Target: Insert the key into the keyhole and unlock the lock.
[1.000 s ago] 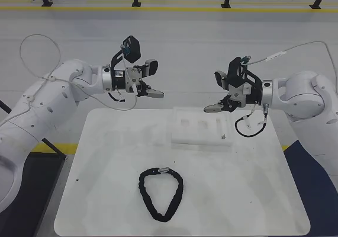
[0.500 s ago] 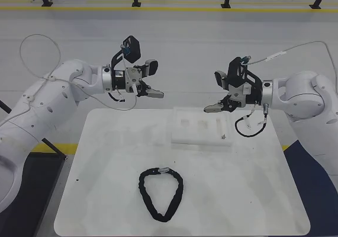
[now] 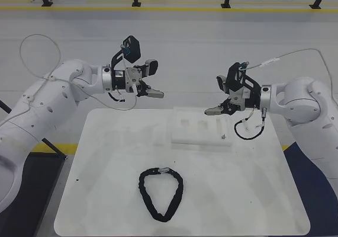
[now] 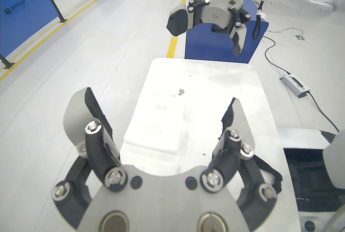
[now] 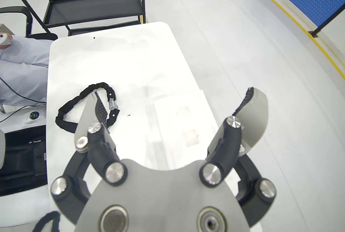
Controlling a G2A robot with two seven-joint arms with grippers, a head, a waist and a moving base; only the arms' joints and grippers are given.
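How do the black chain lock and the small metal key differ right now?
The black chain lock is large, a closed loop on the bare white table; the small metal key is tiny and sits on the white foam block. Shared: neither is gripped.

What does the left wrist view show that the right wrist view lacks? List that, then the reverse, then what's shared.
Left wrist view: the key on the foam block; in the right wrist view it is too small to tell. Right wrist view: most of the black chain lock on the table; in the left wrist view only a small part of it shows. Shared: foam block, table, and the open left gripper and right gripper.
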